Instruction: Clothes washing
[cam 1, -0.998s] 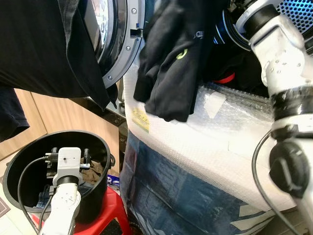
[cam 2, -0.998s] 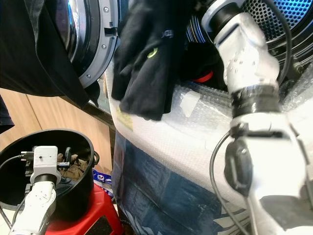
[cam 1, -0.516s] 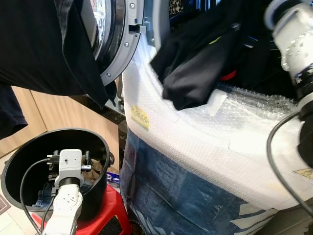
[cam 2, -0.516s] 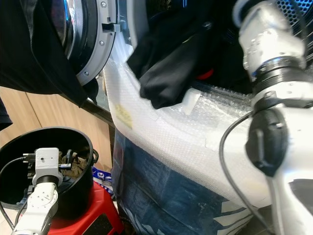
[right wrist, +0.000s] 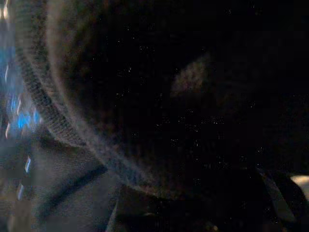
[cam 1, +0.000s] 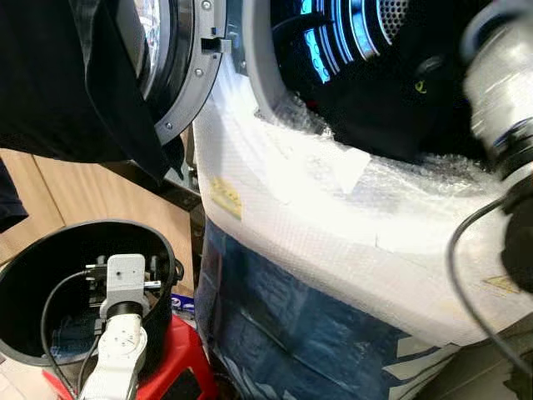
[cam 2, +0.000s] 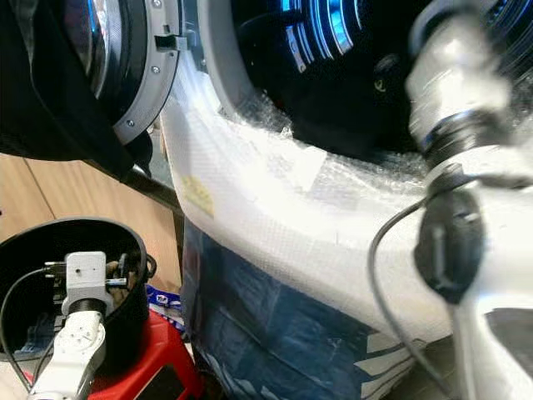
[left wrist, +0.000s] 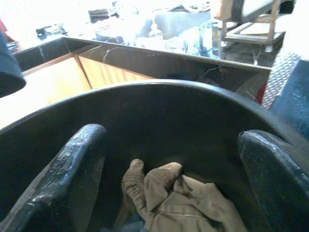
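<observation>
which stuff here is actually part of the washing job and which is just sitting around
Part of the job:
- black garment lying in the washer drum
- black bucket with a tan cloth inside
- left hand, open over the bucket
- washer door

Just around:
- red stool
- bubble wrap on the washer front
- wooden cabinet

The black garment (cam 1: 391, 108) lies bunched inside the drum of the washing machine (cam 1: 291, 208), at the lower lip of its opening, a small yellow-green mark facing out. My bucket (cam 1: 50, 250) beside the machine, black and round, contains a crumpled tan garment (left wrist: 178, 203).
</observation>
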Available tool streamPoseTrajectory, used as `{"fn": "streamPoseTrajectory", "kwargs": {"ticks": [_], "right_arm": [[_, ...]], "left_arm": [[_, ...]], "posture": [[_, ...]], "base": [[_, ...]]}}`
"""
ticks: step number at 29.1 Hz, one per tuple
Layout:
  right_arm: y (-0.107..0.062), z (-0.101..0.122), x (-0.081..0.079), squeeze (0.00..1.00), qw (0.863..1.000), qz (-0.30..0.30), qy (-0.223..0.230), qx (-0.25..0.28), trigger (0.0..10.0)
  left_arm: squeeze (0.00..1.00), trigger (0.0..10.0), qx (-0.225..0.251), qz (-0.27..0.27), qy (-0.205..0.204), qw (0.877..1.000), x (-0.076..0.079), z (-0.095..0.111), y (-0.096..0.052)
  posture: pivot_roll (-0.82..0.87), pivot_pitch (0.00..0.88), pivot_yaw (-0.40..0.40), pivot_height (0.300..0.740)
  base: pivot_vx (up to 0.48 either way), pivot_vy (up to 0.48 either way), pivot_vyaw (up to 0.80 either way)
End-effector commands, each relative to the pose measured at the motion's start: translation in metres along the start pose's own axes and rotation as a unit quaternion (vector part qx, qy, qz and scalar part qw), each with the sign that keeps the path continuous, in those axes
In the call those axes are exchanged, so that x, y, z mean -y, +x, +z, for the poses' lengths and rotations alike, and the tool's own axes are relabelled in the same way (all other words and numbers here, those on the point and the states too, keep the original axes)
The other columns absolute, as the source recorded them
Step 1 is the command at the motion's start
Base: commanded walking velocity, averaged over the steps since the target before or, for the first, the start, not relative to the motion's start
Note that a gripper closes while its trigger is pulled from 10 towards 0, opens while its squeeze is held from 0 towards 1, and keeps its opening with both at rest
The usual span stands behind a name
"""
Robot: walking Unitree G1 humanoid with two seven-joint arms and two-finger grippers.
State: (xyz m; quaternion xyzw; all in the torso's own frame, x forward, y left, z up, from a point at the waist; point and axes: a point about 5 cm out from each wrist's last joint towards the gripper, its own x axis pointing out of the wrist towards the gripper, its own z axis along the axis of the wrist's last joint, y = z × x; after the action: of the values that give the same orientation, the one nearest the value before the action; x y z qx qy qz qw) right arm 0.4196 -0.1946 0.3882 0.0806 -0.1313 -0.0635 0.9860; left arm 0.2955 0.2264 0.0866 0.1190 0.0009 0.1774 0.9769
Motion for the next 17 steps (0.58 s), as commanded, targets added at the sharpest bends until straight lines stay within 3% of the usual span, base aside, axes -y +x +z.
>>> {"fn": "streamPoseTrajectory", "kwargs": {"ticks": [1, 3, 6, 7, 8, 17], "right_arm": [[0.0, -0.009, -0.004, 0.0, 1.0, 0.018, 0.003, -0.019, 10.0], [-0.004, -0.037, -0.02, 0.0, 0.996, 0.06, -0.032, -0.06, 10.0], [-0.006, -0.048, -0.023, 0.0, 0.994, 0.065, -0.047, -0.077, 10.0], [-0.007, -0.053, -0.024, 0.18, 0.993, 0.065, -0.043, -0.084, 10.0], [-0.007, -0.056, -0.024, 1.0, 0.993, 0.067, -0.043, -0.088, 10.0], [-0.006, -0.049, -0.025, 1.0, 0.993, 0.069, -0.052, -0.078, 10.0]], "left_arm": [[0.0, 10.0, -0.002, -0.008, 0.005, 1.0, 0.002, -0.001, 0.0], [0.0, 10.0, -0.007, -0.013, 0.006, 1.0, 0.002, -0.003, -0.001], [0.0, 10.0, -0.009, -0.016, 0.006, 1.0, 0.004, -0.004, -0.001], [0.0, 10.0, -0.01, -0.021, 0.006, 1.0, 0.006, -0.004, -0.002], [0.0, 10.0, -0.01, -0.023, 0.007, 1.0, 0.007, -0.004, -0.002], [0.0, 10.0, -0.01, -0.028, 0.007, 1.0, 0.011, -0.004, -0.005]], "posture": [[0.12, 0.0, -0.105, 0.74], [0.11, 0.0, -0.103, 0.74], [0.11, 0.0, -0.102, 0.74], [0.11, 0.0, -0.104, 0.74], [0.11, 0.0, -0.105, 0.74], [0.11, 0.0, -0.117, 0.74]], "base": [[0.0, 0.0, 0.0], [0.0, 0.0, 0.0], [0.0, 0.0, 0.0], [0.0, 0.0, 0.0], [0.0, 0.0, 0.0], [0.0, 0.0, 0.0]]}}
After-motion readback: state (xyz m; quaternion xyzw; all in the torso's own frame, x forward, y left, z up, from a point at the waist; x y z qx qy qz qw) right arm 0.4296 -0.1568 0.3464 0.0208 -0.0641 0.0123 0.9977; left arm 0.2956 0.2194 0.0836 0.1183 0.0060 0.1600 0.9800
